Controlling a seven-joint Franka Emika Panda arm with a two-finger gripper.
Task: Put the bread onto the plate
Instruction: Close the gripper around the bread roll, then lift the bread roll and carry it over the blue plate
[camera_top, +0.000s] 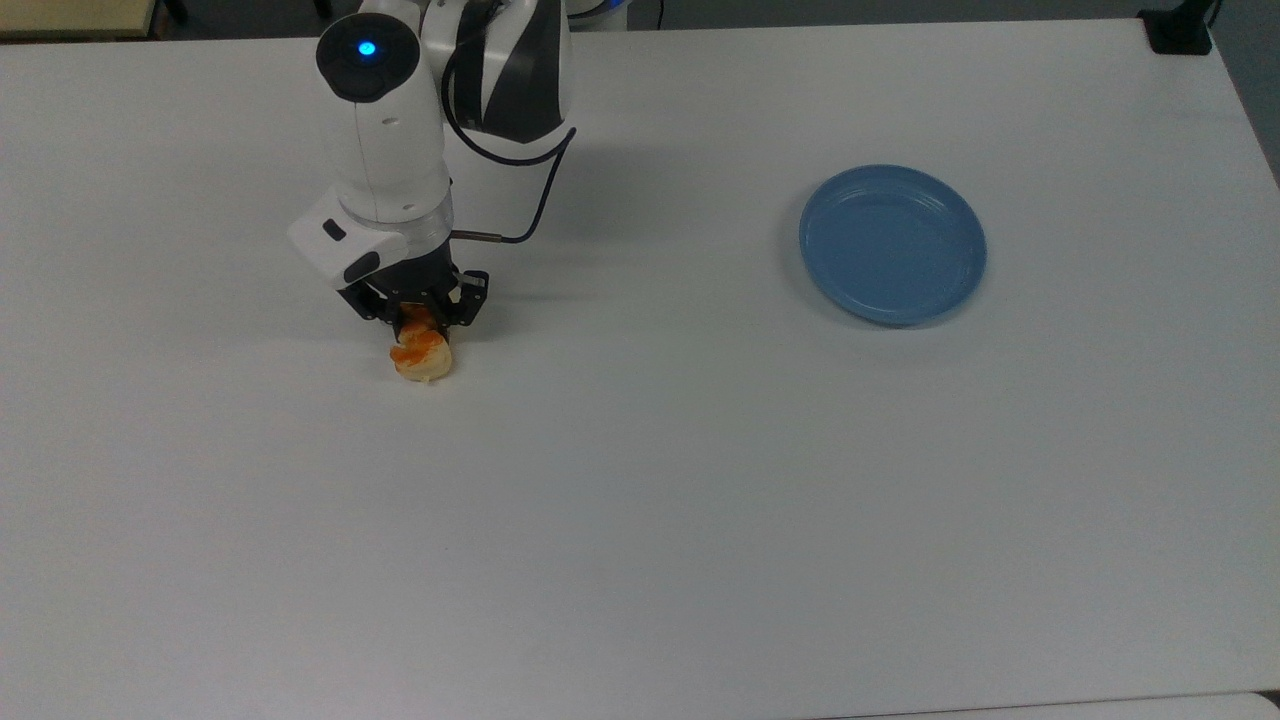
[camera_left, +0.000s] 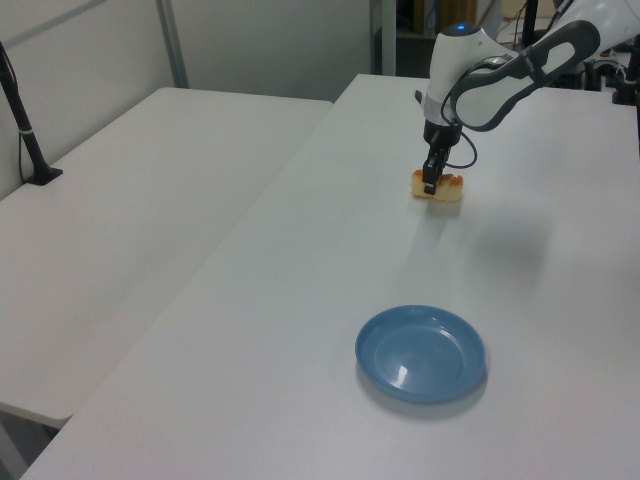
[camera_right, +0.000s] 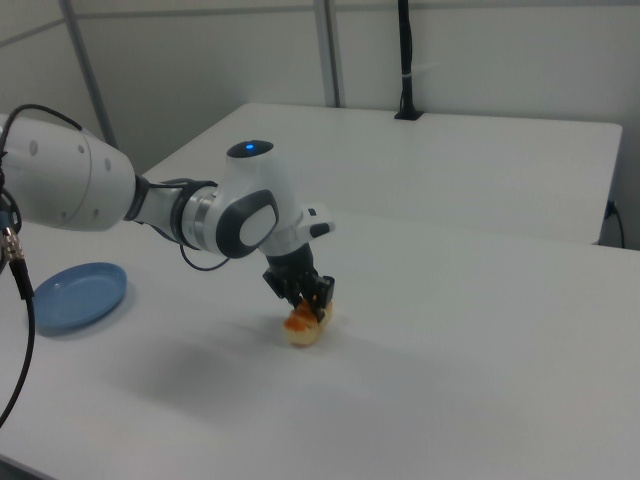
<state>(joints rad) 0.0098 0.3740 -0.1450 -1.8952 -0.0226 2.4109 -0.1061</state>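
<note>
The bread (camera_top: 425, 358) lies on the white table at the top view's left, an oblong roll with orange glaze. My gripper (camera_top: 422, 322) is down over its far half, a finger on each long side, pressing against the roll. The roll's near end sticks out below the fingers; the part between them is hidden. In the left view the gripper (camera_left: 430, 184) stands on the bread (camera_left: 446, 187); in the right view the gripper (camera_right: 308, 305) pinches the bread (camera_right: 303, 328). The blue plate (camera_top: 892, 245) sits empty far off at the top view's right, also seen as the plate (camera_left: 420, 352) and the plate (camera_right: 75, 293).
The white table (camera_top: 640, 500) is bare between bread and plate. A second white table (camera_left: 130, 220) adjoins at the left view's left. A black post (camera_left: 25, 130) stands on it, and a black mount (camera_top: 1180, 30) sits at the top view's top right corner.
</note>
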